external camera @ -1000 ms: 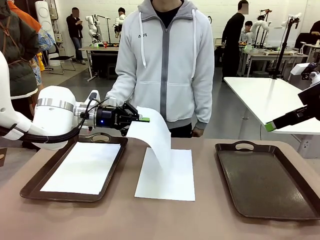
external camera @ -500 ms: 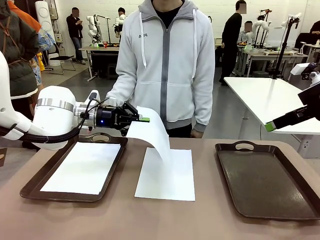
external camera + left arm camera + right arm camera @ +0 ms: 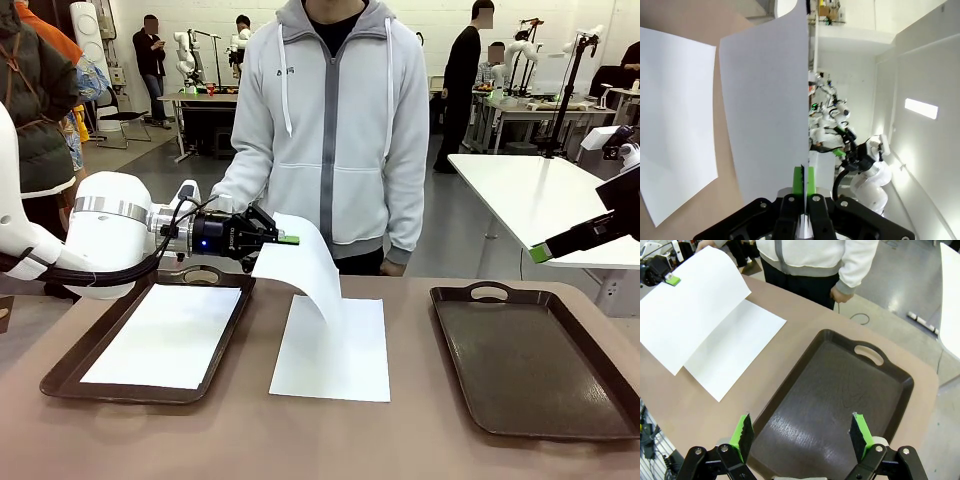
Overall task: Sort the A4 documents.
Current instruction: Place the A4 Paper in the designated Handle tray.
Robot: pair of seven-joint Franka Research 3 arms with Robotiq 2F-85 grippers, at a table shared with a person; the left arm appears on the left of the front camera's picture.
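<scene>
the left claw (image 3: 291, 240), pinching the edge of a raised a4 sheet (image 3: 305, 275), could lose the limp paper or drag the sheet beneath (image 3: 335, 365) askew.

Front view: the picture's right edge cuts off the right gripper (image 3: 541, 253); you get one green pad tip and a black finger. The same edge crops the empty dark brown rectangular tray (image 3: 530, 360). The lifted white A4 paper sheet (image 3: 305, 270) hides the far left part of the flat white paper sheet (image 3: 340, 365) under it. The left gripper (image 3: 288, 240) and its arm leave the far handle of the left dark brown tray (image 3: 60, 375) in view. Right wrist view: the gripper's body hides the empty tray's near end.
</scene>
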